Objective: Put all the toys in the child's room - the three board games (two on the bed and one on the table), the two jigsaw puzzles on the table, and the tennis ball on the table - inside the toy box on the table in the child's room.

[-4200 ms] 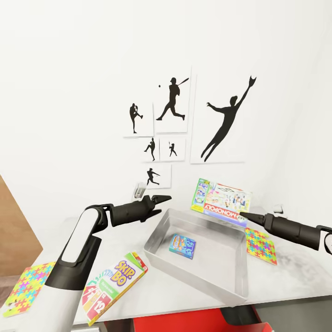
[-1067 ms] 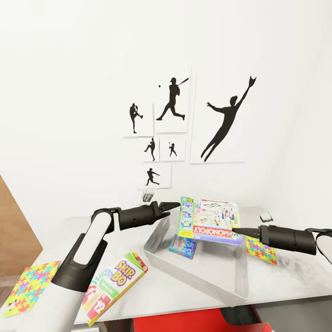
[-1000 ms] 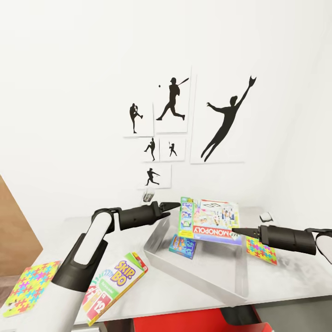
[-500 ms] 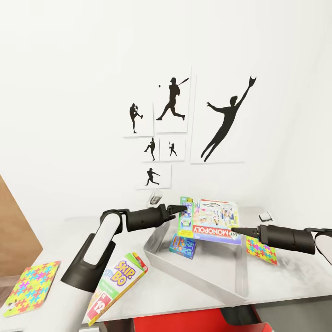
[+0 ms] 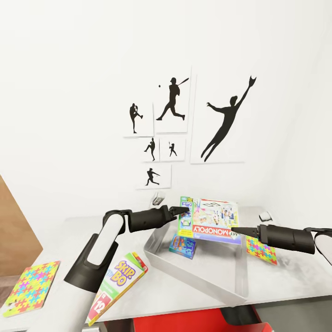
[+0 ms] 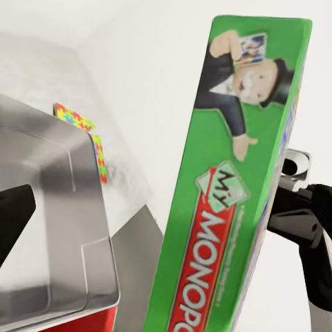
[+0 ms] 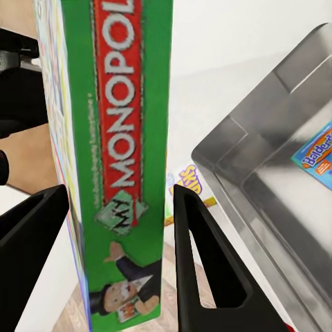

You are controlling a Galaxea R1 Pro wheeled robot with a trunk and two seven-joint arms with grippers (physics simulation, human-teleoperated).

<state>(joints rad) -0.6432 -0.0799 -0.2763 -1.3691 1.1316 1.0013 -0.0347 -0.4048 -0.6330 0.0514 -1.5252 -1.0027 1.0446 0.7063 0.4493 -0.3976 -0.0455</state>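
Note:
My right gripper (image 5: 234,229) is shut on one end of the Monopoly board game (image 5: 210,220), its fingers (image 7: 200,270) on either side of the box (image 7: 117,138), which hangs above the toy box (image 5: 198,273). At the box's other end (image 6: 228,207) my left gripper (image 5: 183,210) stands open, its tips at or near that edge. A blue board game (image 5: 182,246) lies inside the toy box. Skip-Bo (image 5: 117,279) lies on the table (image 5: 286,281), partly behind my left arm. One jigsaw puzzle (image 5: 30,288) lies far left, another (image 5: 260,245) right of the toy box. The tennis ball and the bed are out of view.
Two small pale parts of my arms show near the table's back edge. Black silhouette pictures (image 5: 173,103) hang on the white wall behind. A wooden panel (image 5: 14,230) stands at the left. Something red (image 5: 184,323) shows under the table's front edge.
The right gripper carried the Monopoly box left and down over the toy box, then held nearly still. The left arm has reached right until its tips meet the box's left end.

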